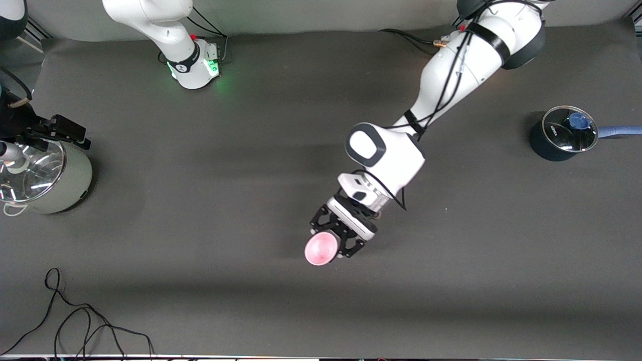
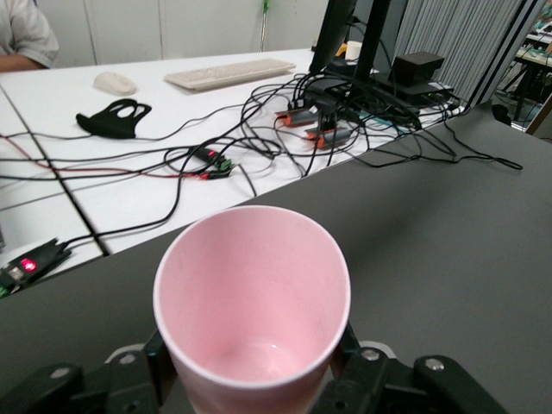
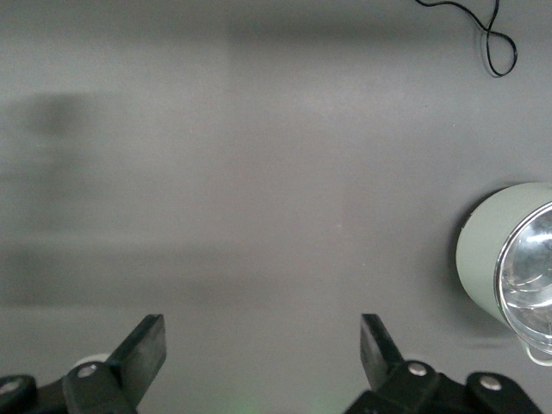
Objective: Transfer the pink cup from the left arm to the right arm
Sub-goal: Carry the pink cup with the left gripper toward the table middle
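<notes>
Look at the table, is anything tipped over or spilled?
Nothing is spilled. The left gripper holds the pink cup up over the middle of the table, tilted so its empty mouth faces the front camera. Both pots, the green one and the blue one, stand upright with lids on. The right gripper waits open.

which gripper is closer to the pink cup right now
Left. The left gripper is shut on the pink cup above mid-table; the right gripper waits open beside the pale green pot.
</notes>
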`<state>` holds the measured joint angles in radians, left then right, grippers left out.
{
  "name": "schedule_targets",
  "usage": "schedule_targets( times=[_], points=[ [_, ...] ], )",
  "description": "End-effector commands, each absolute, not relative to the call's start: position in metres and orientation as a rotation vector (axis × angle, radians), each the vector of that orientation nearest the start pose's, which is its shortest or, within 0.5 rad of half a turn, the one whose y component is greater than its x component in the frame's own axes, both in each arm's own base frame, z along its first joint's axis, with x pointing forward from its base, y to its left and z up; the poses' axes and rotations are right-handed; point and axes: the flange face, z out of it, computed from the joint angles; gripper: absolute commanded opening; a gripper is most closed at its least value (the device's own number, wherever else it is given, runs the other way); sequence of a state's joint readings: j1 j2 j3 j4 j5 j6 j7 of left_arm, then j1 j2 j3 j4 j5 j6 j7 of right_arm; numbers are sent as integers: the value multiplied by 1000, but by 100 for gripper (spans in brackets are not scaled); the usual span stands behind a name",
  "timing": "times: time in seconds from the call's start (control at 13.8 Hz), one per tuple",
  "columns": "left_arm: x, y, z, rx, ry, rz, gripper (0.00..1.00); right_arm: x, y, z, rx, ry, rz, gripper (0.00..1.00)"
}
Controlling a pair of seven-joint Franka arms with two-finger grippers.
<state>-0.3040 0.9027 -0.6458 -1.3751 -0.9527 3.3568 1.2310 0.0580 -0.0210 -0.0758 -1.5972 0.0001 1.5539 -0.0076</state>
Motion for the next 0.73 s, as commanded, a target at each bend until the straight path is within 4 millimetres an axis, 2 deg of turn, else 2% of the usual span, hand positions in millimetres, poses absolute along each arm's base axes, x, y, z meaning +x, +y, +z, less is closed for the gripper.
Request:
schedule_targets(
  times=[0.0, 0.15, 0.29, 0.51, 0.65],
  points=[
    [582, -488, 336, -2995, 941, -1795, 0, 539, -6, 627, -3135, 5, 19, 100],
    [567, -510, 345, -2998, 899, -1839, 0, 539, -5, 627, -3135, 5, 19, 100],
    [554, -531, 354, -2948, 944, -1884, 0, 539, -2, 628, -3135, 0, 17, 100],
    [534, -554, 357, -2934, 1022, -1892, 0, 539, -1, 628, -3135, 5, 17, 100],
    [530, -559, 356, -2909, 1084, -1891, 0, 541, 16, 628, -3136, -38, 5, 100]
  ],
)
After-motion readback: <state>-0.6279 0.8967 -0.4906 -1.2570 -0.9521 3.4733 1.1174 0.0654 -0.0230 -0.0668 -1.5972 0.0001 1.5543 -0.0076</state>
